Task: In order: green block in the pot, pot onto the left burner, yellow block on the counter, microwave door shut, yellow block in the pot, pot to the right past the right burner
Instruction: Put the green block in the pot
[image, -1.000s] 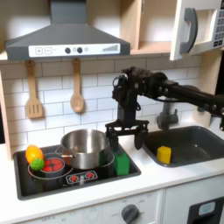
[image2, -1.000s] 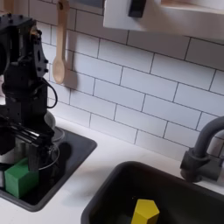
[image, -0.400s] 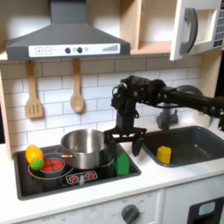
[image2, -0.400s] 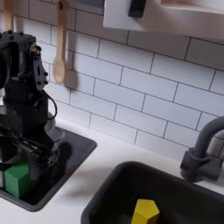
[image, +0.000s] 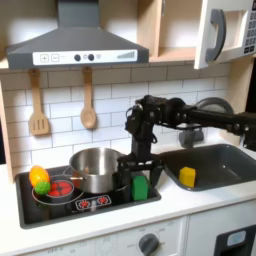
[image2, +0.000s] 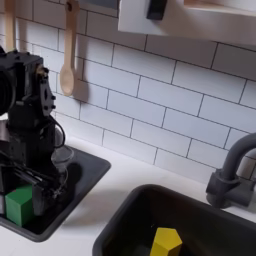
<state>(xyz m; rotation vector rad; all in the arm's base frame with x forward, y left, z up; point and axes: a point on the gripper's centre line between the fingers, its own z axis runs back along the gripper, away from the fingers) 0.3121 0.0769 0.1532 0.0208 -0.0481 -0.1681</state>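
Note:
A small green block (image: 140, 187) (image2: 20, 205) stands on the black stovetop's front right corner, to the right of the steel pot (image: 96, 168). My gripper (image: 140, 174) (image2: 22, 188) hangs low right over the block, open, with a finger on either side of it. The yellow block (image: 187, 177) (image2: 166, 241) lies in the dark sink (image: 222, 163) (image2: 128, 217), at the end near the stove. The microwave door (image: 214, 34) at the first exterior view's top right stands swung open. Pale counter (image: 190, 205) (image2: 112, 188) surrounds the stove and the sink.
A rounded yellow-green-orange toy (image: 39, 179) sits on the red burner at the first exterior view's left. A wooden spatula (image: 38, 107) and a wooden spoon (image: 88, 103) (image2: 68, 62) hang on the tiled wall. A dark faucet (image: 192, 131) (image2: 233, 172) rises behind the sink.
The gripper has come down over the green block, its open fingers dropping from above the stovetop to either side of the block. Pot and blocks have not moved.

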